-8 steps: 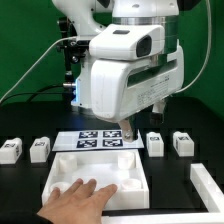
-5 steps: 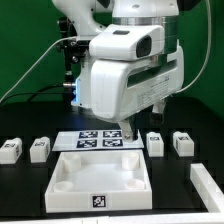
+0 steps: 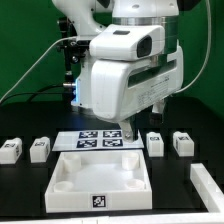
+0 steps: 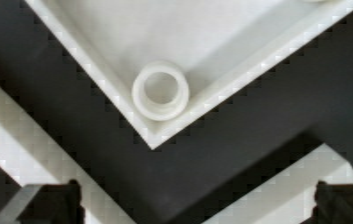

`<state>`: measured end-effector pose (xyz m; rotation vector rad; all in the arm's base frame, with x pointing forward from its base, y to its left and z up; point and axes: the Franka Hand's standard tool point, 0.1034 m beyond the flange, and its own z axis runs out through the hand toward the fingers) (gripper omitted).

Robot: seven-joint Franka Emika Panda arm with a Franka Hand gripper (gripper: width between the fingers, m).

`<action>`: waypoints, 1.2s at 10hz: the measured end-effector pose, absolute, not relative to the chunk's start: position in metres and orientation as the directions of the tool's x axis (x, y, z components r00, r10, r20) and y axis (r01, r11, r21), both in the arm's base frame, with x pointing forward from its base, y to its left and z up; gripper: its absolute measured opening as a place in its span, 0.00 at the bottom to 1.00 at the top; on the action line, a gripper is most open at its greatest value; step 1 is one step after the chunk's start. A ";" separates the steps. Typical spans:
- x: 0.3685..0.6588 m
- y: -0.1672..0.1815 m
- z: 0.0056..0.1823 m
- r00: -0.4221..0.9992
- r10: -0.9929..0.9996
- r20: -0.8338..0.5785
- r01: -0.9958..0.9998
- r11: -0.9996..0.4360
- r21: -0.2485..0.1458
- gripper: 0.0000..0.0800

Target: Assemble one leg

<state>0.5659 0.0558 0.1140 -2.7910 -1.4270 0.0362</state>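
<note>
Several small white legs with tags stand in a row on the black table: two at the exterior view's left and two at its right. The large white square panel lies in front, with a tag on its near wall. My gripper hangs above the panel's front right corner, apart from every leg. In the wrist view the gripper is open and empty, and its dark fingertips stand wide apart over a panel corner with a round socket.
A long white piece lies at the exterior view's right front edge. The arm's big white body fills the middle of the exterior view, in front of a green backdrop.
A human hand that lay on the front of the panel has gone, and the panel's tag now shows. The arm and the legs have not moved.
</note>
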 end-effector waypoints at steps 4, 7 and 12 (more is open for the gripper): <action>0.533 0.032 0.108 0.245 0.969 -0.018 0.969 -0.245 -0.034 0.81; 0.522 0.015 0.099 -0.012 1.000 -0.006 0.999 0.012 -0.038 0.81; 0.496 -0.003 0.079 -0.033 0.999 0.000 0.998 0.032 -0.047 0.81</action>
